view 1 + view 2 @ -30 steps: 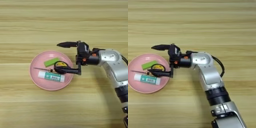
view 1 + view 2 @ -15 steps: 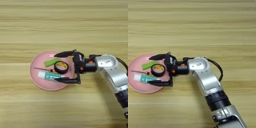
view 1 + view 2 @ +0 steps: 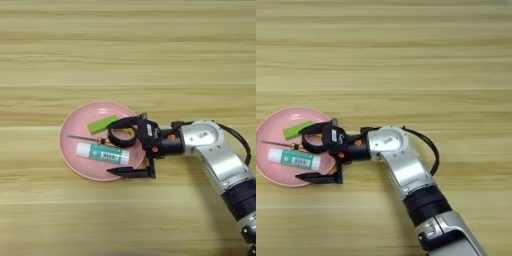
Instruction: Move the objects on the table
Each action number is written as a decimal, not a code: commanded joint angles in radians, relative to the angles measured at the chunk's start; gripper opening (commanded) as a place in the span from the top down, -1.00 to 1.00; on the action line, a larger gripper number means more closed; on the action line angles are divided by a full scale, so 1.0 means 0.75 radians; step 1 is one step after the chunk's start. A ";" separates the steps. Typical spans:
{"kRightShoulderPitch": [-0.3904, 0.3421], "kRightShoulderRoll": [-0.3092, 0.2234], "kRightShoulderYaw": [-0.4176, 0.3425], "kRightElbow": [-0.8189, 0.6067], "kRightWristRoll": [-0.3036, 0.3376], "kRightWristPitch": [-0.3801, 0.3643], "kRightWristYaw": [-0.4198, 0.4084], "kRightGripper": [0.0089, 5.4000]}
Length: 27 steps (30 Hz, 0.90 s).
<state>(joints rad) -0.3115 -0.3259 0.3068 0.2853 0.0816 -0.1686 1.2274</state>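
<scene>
A round pink plate (image 3: pixel 69 131) lies left of centre on the table (image 3: pixel 150 55). In it are a small green block (image 3: pixel 102 124), a black tape roll with a yellow core (image 3: pixel 123 137), a white-and-teal glue stick (image 3: pixel 102 153) and a thin screwdriver (image 3: pixel 82 137). My right gripper (image 3: pixel 110 148) is open over the plate's right part. Its far finger arches over the tape roll, and its near finger (image 3: pixel 316 177) lies along the plate's near rim. The glue stick's right end lies between the two fingers. Nothing is held.
The silver forearm (image 3: pixel 401 165) comes in from the lower right, crossing the table's near right part. Bare wood planks surround the plate on the far side and to the right.
The open gripper has moved down over the plate's right part. The things in the plate have not moved.
</scene>
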 commanded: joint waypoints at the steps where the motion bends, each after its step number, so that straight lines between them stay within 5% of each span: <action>1: -0.108 0.011 -0.011 -0.014 -0.008 -0.052 -0.058 -0.99; 27: -0.138 0.051 0.053 0.051 -0.161 -0.152 -0.182 -0.99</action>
<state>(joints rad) -0.3458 -0.2802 0.3581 0.3516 -0.0319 -0.2711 1.1283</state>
